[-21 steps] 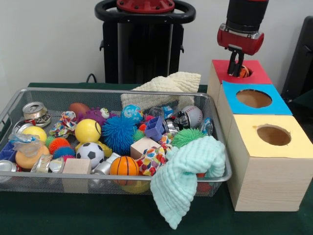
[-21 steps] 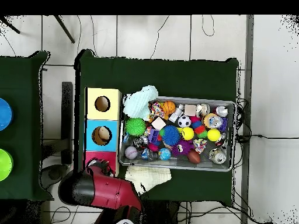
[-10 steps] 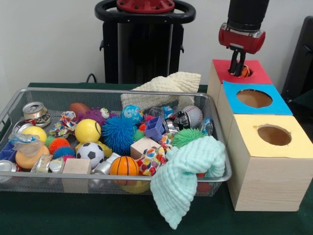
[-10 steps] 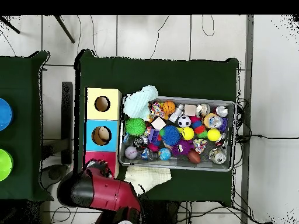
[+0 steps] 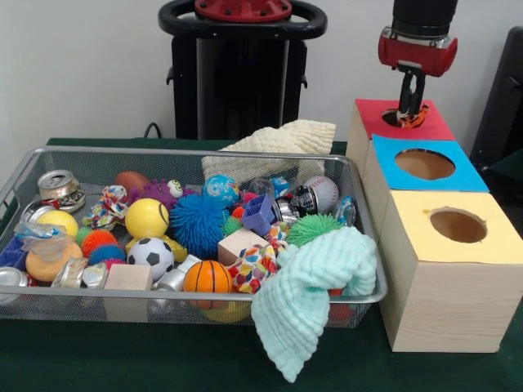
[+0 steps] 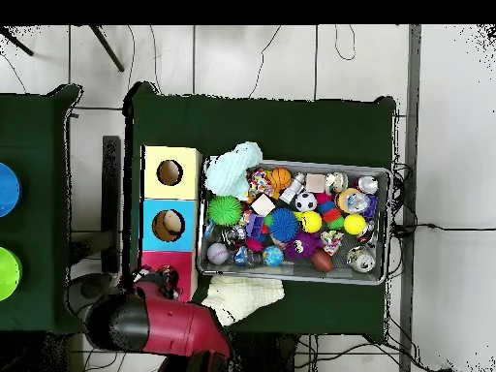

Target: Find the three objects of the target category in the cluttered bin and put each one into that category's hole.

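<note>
Orange toy (image 5: 409,119), partly hidden, sits in the round hole of the red box (image 5: 433,124), and the gripper (image 5: 408,109) hangs just above it; I cannot tell if the gripper holds it or has let go. So one delivery looks nearly done. The wire bin (image 5: 367,296) is full of balls and other toys, so more searching seems left. The blue box (image 5: 462,173) and yellow box (image 5: 441,245) show nothing inside from the front.

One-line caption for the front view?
Gripper above the red box's hole; cluttered wire bin beside it.
</note>
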Available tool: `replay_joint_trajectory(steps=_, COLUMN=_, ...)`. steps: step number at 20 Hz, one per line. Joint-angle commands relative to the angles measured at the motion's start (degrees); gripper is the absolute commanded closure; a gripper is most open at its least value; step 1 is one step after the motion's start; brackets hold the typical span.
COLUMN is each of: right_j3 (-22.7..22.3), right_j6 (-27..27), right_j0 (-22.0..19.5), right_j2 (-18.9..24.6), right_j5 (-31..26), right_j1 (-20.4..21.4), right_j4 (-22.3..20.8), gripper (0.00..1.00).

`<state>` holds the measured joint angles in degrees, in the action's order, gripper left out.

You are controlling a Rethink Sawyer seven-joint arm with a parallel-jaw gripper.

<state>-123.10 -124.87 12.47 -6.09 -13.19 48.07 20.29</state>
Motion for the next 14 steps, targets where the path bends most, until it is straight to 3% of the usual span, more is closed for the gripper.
replay_joint_trajectory(steps=1, right_j3=-4.00, right_j6=-10.12, right_j0=-1.01, right_j2=8.00, right_j5=-3.30, right_j1=-0.36, right_j4=3.28, gripper=1.00)
replay_joint_trajectory(steps=8, right_j3=-3.72, right_j6=-10.75, right_j0=-1.00, right_j2=8.71, right_j5=-2.09, right_j1=-1.46, right_j4=3.39, gripper=1.00)
replay_joint_trajectory(steps=14, right_j3=-3.92, right_j6=-10.96, right_j0=-2.11, right_j2=10.41, right_j5=3.47, right_j1=-5.34, right_j4=2.39, gripper=1.00)
